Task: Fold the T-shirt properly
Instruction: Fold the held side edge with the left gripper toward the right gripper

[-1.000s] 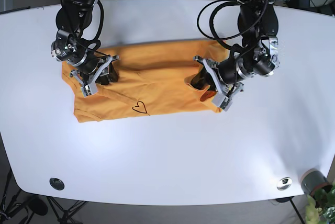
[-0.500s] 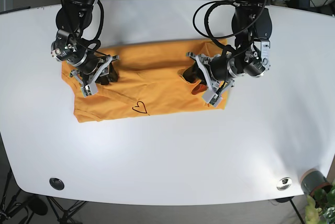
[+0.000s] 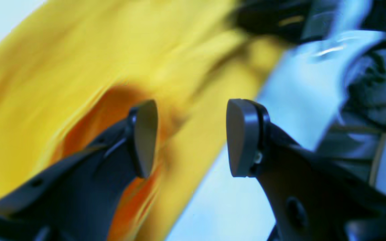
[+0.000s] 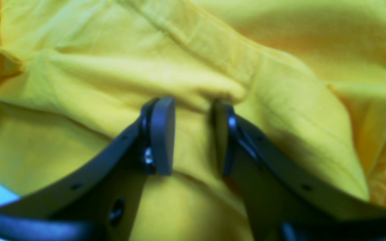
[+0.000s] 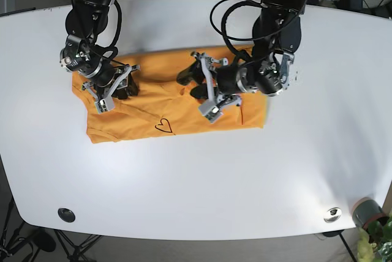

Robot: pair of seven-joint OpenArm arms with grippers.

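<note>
The white oval table [image 5: 202, 176] carries the crumpled orange cotton T-shirt [image 5: 153, 106], which lies across its far half with a small black heart outline [image 5: 163, 125] showing near the front hem.

The big change is on the left arm's side. A second ago the left gripper [image 5: 199, 90] sat at the shirt's outer edge, over by the far end of the cloth; half a second ago it had begun sliding inward; now it is near the middle of the garment. Only a little of the cloth has come with it: the shirt's outer end still lies flat, reaching out past the gripper, and neither side of the shirt is doubled over toward the centre. In the left wrist view, which is streaked with motion blur, the jaws stand well apart with yellow fabric running behind them and nothing pinched between the pads, so the gripper looks released.

The right gripper [image 5: 113, 87] has not shifted in that second. Its jaws are narrowed onto a raised ridge of cloth [image 4: 193, 90], pinning the opposite end.

My reading: the first lengthwise fold has yet to be laid, and the right side awaits the matching one.
</note>
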